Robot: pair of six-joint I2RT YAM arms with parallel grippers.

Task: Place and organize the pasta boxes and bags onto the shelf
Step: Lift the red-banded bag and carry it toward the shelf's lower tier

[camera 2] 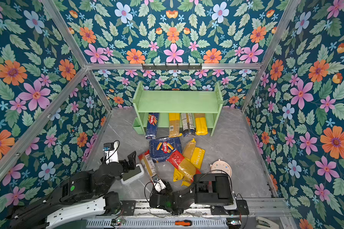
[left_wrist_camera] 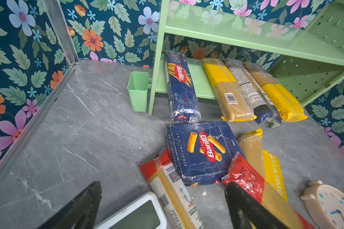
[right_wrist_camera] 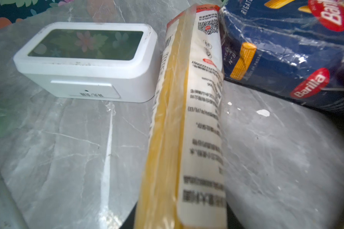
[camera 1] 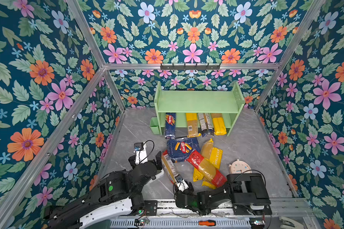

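The pale green shelf (camera 1: 197, 101) stands at the back. Its lower tier holds a Barilla spaghetti pack (camera 1: 170, 125) and three spaghetti bags (camera 1: 206, 124), all sticking out in front. On the floor lie the wide Barilla box (camera 1: 183, 148), a red-and-yellow bag (camera 1: 207, 168) across a yellow PASTATIME bag (camera 1: 213, 152), and a red-ended bag with a white label (camera 1: 168, 164). My right gripper (right_wrist_camera: 182, 222) is closing on that red-ended bag's near end (right_wrist_camera: 187, 138). My left gripper (left_wrist_camera: 163, 185) hangs wide open, holding nothing, above the white digital clock (left_wrist_camera: 139, 216) beside that bag.
A round cream alarm clock (camera 1: 239, 166) sits right of the bags, near my right arm. A small green cup (camera 1: 154, 125) hangs on the shelf's left side. A black hook rail (camera 1: 190, 66) is on the back wall. An orange screwdriver (camera 1: 207, 223) lies on the front rail.
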